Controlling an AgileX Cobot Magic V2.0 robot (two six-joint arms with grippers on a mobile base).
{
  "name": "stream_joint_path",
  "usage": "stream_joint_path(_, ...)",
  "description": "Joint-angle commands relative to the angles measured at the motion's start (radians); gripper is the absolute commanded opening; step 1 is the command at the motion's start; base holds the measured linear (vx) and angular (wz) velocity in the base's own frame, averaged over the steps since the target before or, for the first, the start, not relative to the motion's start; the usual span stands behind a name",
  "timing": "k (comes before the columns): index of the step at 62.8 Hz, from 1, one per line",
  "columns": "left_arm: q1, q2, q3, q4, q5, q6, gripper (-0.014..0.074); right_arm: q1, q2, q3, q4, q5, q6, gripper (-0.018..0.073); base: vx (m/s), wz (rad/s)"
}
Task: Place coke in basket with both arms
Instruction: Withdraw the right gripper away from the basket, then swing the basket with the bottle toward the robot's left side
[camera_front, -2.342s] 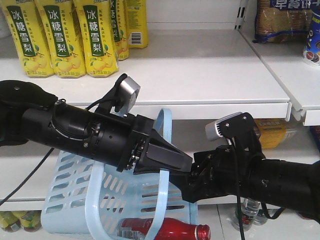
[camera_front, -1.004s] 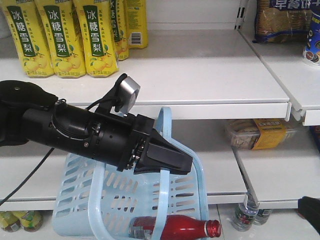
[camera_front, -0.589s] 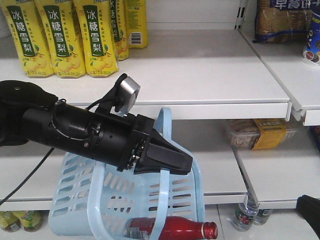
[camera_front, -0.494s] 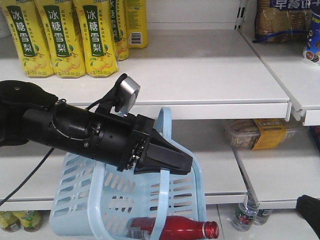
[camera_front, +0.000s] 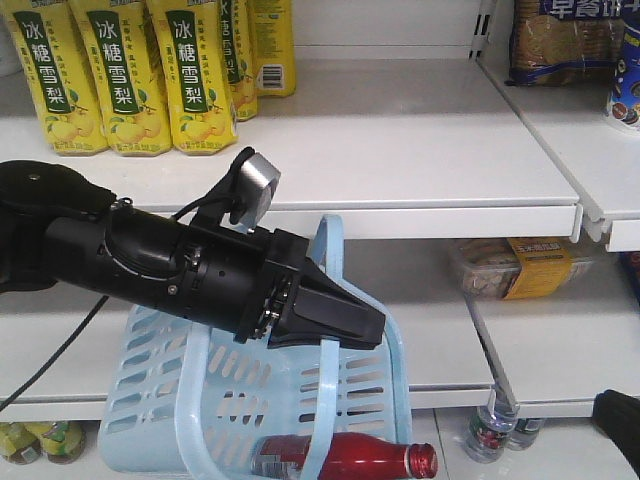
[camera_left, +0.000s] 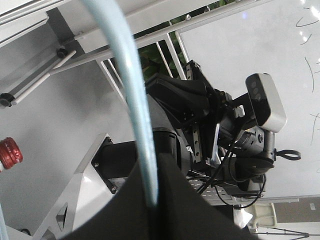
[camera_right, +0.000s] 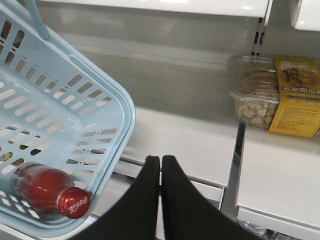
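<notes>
White store shelves (camera_front: 400, 130) form the background, carrying yellow drink bottles (camera_front: 120, 75) on the upper level and a clear snack box (camera_right: 275, 97) with a yellow label lower down. Left end effector (camera_front: 345, 320) is clamped on one band handle (camera_front: 328, 290) of the pale blue basket (camera_front: 150, 400), which hangs tilted below it. Inside the basket, the coke (camera_front: 345, 462) lies on its side on the floor, its red cap (camera_right: 73, 203) against the slotted wall. Right end effector (camera_right: 160, 165) is fully closed, fingers touching, holding nothing, well to the right of the basket.
</notes>
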Motion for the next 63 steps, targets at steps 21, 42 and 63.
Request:
stream_joint_path(21,-0.009,-0.145,-0.036,-0.095,0.098,0.171,-0.0006,-0.004,0.006,-0.028,-0.017,-0.074,-0.004,-0.0004,0.00,0.00)
stream_joint_path(42,-0.009,-0.363,-0.036,0.078,0.084,0.153,-0.0006,-0.004,0.006,-0.028,-0.017,-0.070,-0.004,-0.0004,0.00,0.00)
stream_joint_path(63,-0.008,-0.500,-0.036,0.367,-0.093,-0.031,-0.0006,-0.004,0.006,-0.028,-0.017,-0.070,-0.004,-0.0004,0.00,0.00)
